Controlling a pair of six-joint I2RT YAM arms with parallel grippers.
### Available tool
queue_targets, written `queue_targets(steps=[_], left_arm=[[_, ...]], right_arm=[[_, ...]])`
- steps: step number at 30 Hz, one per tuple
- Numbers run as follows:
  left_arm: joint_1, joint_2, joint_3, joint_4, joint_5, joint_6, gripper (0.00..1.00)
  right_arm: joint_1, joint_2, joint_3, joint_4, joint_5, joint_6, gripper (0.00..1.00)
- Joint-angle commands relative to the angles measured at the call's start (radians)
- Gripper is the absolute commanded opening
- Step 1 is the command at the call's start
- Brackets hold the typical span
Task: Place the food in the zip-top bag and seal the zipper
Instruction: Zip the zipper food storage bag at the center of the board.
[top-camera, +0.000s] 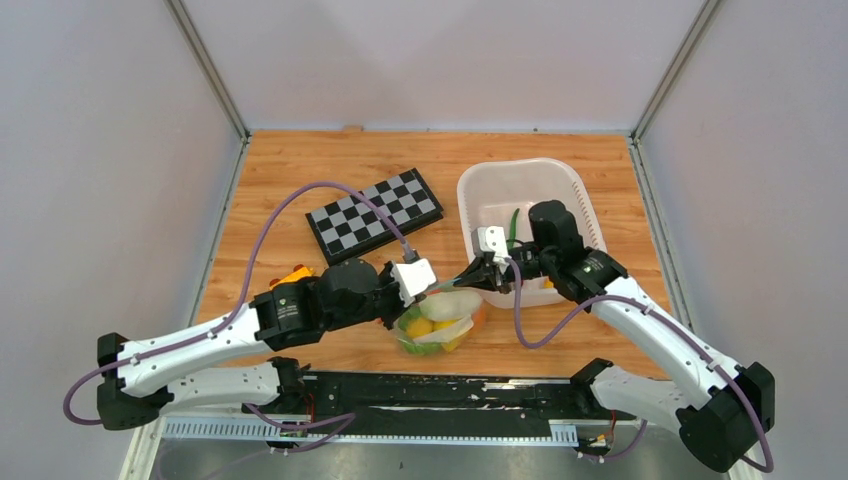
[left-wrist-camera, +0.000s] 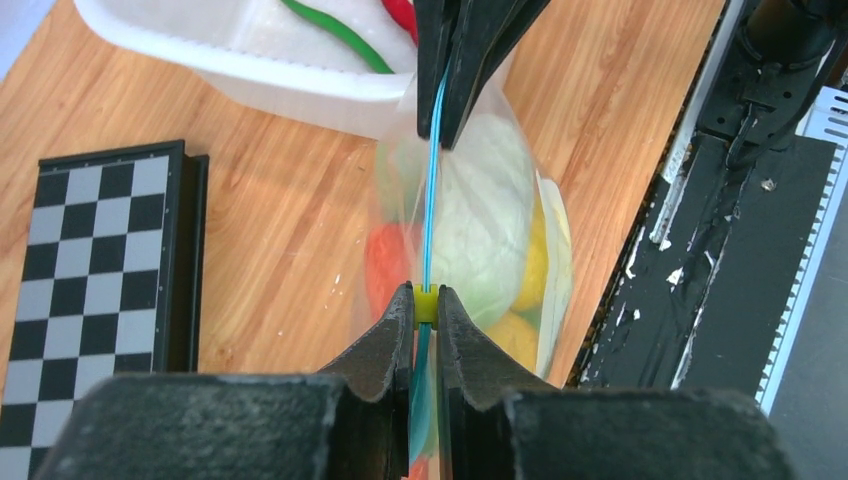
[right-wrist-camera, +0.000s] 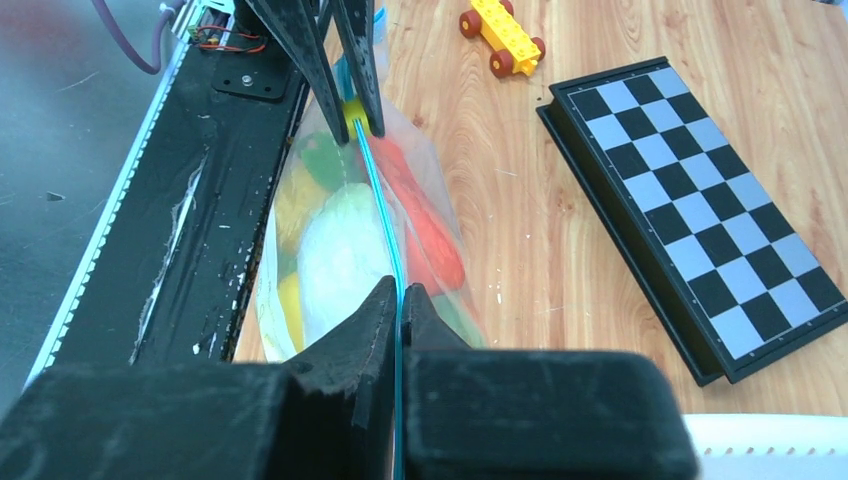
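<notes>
My left gripper (left-wrist-camera: 425, 297) is pinched shut on the zipper (left-wrist-camera: 431, 190) at its yellow slider, and my right gripper (right-wrist-camera: 400, 297) is clamped on the same blue strip further along — it runs straight between the two. The bag (top-camera: 440, 322), with the food (left-wrist-camera: 478, 235) inside, is at the near edge of the table (top-camera: 300, 180) — just left of the white basket (top-camera: 520, 175).

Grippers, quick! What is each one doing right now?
Left gripper: closed, pinching the zipper at its yellow slider.
Right gripper: closed, pinching the zipper's other end.
</notes>
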Motion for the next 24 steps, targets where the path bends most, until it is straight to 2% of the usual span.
queue_targets(steps=[1, 12, 24], left_arm=[[0.001, -0.078, -0.027, -0.077, -0.058, -0.049, 0.02], [0.001, -0.095, -0.046, -0.199, -0.135, -0.129, 0.03], [0.0, -0.14, -0.023, -0.349, -0.237, -0.165, 0.05]], right_arm=[[-0.008, -0.031, -0.004, 0.089, 0.059, 0.01, 0.0], [-0.027, -0.041, -0.017, 0.121, 0.15, 0.03, 0.0], [-0.055, -0.072, -0.043, 0.146, 0.149, 0.047, 0.0]])
